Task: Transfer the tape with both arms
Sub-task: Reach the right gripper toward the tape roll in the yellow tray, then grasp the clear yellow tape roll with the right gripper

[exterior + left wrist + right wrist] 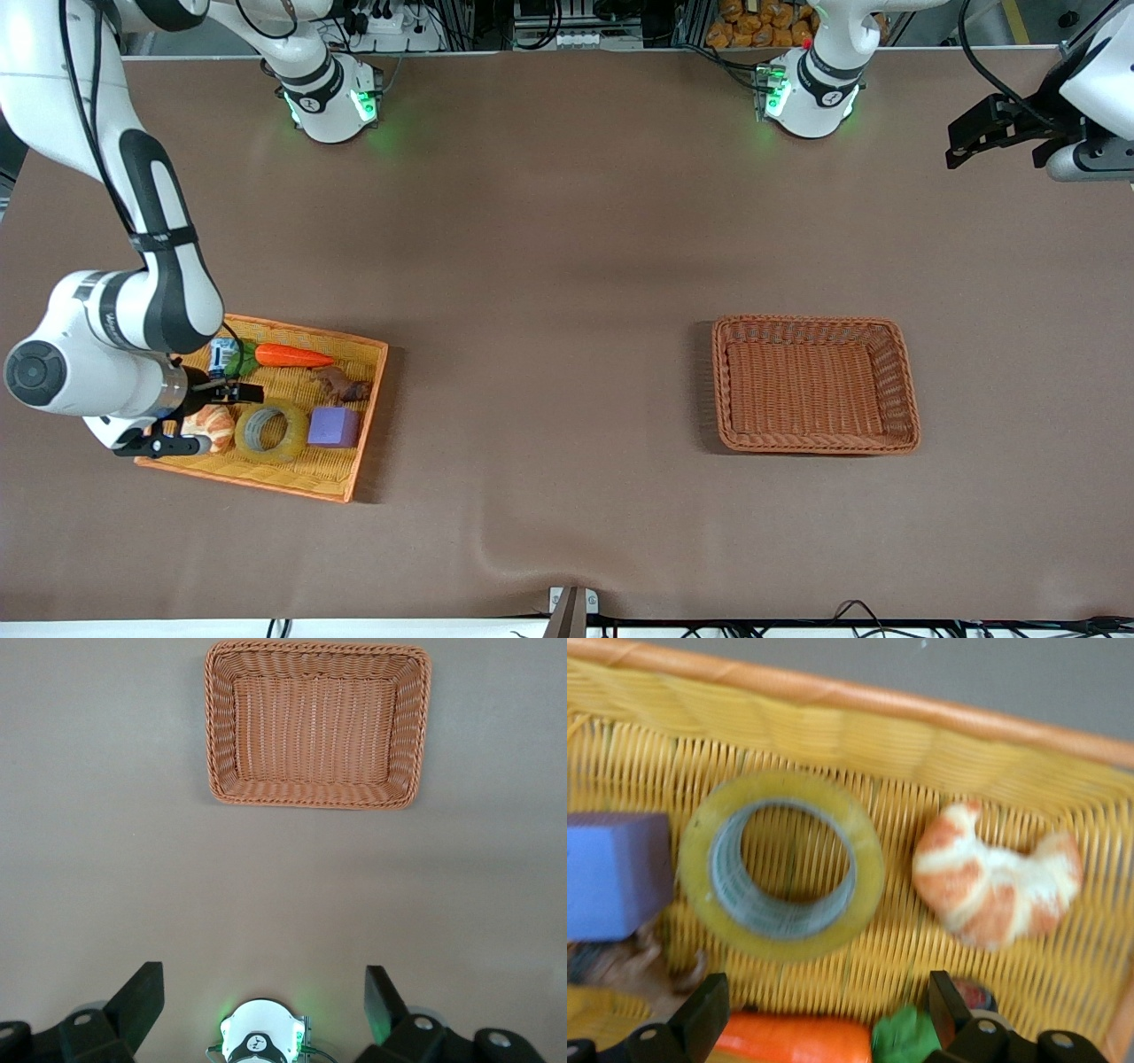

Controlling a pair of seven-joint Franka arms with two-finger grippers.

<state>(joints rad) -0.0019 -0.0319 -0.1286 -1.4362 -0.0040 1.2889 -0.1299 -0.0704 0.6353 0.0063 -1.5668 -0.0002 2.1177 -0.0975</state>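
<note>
Over the yellow tray point(359, 447) at the right arm's end of the desk point(549, 266), the right claw point(205, 415) hangs open near the tape point(271, 431). The tape lies flat between the croissant point(213, 425) and the purple block point(334, 426). The step looks like the first pick-up: next, move across to the tape while lowering and pinch the ring's wall. The arm hides part of the tray. Up at the desk's other end, the left claw point(997, 133) waits open, with the brown basket point(815, 441) empty.

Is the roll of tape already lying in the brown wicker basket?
No, the tape lies flat in the yellow tray between the croissant and the purple cube, while the brown wicker basket holds nothing.
</note>
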